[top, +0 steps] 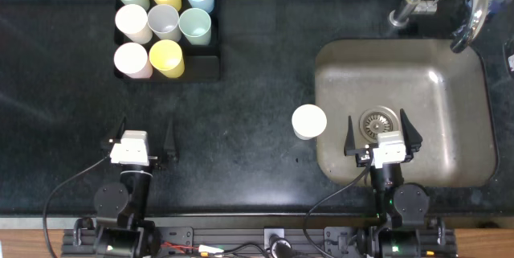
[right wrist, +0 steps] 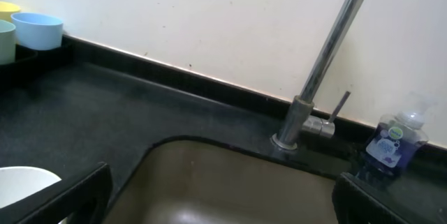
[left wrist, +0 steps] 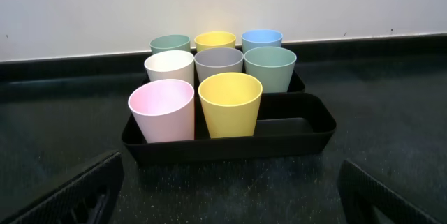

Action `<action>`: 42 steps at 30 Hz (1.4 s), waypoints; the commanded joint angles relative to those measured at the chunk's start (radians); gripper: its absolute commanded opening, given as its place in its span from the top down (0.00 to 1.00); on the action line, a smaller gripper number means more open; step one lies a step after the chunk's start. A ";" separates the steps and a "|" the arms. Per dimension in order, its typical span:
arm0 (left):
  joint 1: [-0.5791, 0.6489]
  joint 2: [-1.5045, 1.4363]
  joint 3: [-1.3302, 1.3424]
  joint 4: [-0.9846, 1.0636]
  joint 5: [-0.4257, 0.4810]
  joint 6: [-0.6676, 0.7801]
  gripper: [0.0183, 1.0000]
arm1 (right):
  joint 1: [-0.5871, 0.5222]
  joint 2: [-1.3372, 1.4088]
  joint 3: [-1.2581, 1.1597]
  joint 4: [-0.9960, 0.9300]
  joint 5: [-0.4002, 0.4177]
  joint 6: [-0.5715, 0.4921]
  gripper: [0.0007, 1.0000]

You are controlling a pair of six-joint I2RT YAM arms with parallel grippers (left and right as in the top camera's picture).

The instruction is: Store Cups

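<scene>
A black tray (top: 205, 67) at the counter's back left holds several pastel cups (top: 165, 21) standing upright; its front right slot is bare. From the left wrist view the tray (left wrist: 307, 130) lies straight ahead, with a pink cup (left wrist: 162, 109) and a yellow cup (left wrist: 230, 102) in the front row. A lone white cup (top: 308, 121) stands on the counter by the sink's left rim, and its rim (right wrist: 24, 181) shows in the right wrist view. My left gripper (top: 146, 133) is open in front of the tray, holding nothing. My right gripper (top: 379, 129) is open over the sink, right of the white cup.
The steel sink (top: 450, 81) takes up the right side, with a drain (top: 378, 119) under my right gripper. A faucet (right wrist: 328, 63) and a blue soap bottle (right wrist: 394, 144) stand behind it. Dark counter (top: 241, 129) spreads between the tray and the sink.
</scene>
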 commanded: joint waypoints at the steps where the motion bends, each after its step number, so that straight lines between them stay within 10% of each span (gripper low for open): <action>1: 0.000 -0.012 -0.010 0.004 0.014 0.019 0.00 | 0.006 -0.006 0.004 0.005 0.021 0.009 0.00; 6: 0.000 -0.012 -0.010 0.004 0.014 0.019 0.00 | 0.007 0.030 0.206 -0.089 0.038 0.009 0.00; 21: 0.000 -0.012 -0.010 0.004 0.014 0.019 0.00 | 0.007 1.048 1.164 -1.234 -0.166 0.136 0.00; 42: 0.000 -0.012 -0.010 0.004 0.014 0.019 0.00 | 0.131 1.572 1.337 -1.331 -0.137 0.023 0.00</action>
